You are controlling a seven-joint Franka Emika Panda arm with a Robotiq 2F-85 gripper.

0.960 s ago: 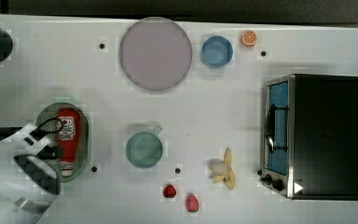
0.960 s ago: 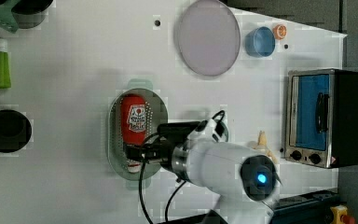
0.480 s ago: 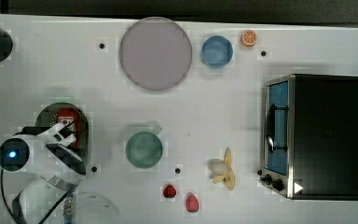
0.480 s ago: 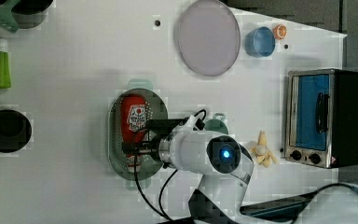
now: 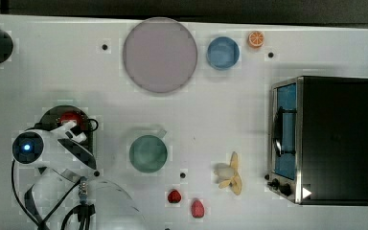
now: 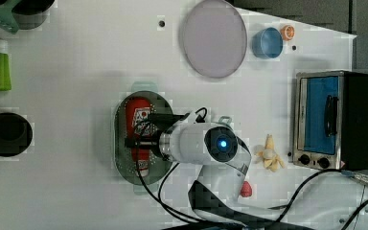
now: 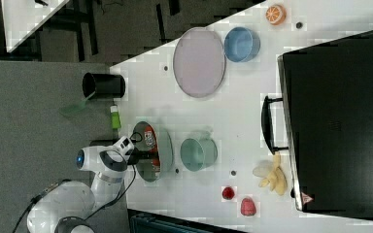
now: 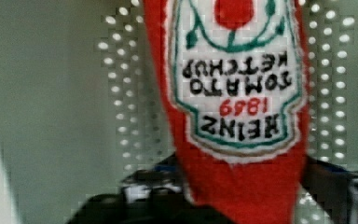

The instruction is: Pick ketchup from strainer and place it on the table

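The ketchup (image 6: pixel 138 112), a red bottle with a white label, lies lengthwise in the pale green strainer (image 6: pixel 120 143) on the white table (image 5: pixel 220 120). My gripper (image 6: pixel 141 132) reaches down into the strainer across the bottle's middle. In the wrist view the ketchup (image 8: pixel 233 93) runs between my dark fingers (image 8: pixel 154 186), which press against both of its sides over the perforated strainer (image 8: pixel 121 93) floor. In the top view my arm covers most of the strainer (image 5: pixel 52 115) and just the ketchup's (image 5: pixel 71 117) red end shows. The right view shows the ketchup (image 7: pixel 149 136) in the strainer (image 7: pixel 166 145).
A teal cup (image 5: pixel 147 152) stands just at the top view's right of the strainer. Two strawberries (image 5: pixel 174 196), a banana (image 5: pixel 231 175) and a toaster oven (image 5: pixel 326 139) lie further right. A purple plate (image 5: pixel 159 54), blue bowl (image 5: pixel 223 51) and orange slice (image 5: pixel 256 39) sit at the back.
My arm has swung over the strainer and come down onto the ketchup. The fingers have closed in from wide open against the bottle's sides. The bottle has not moved.
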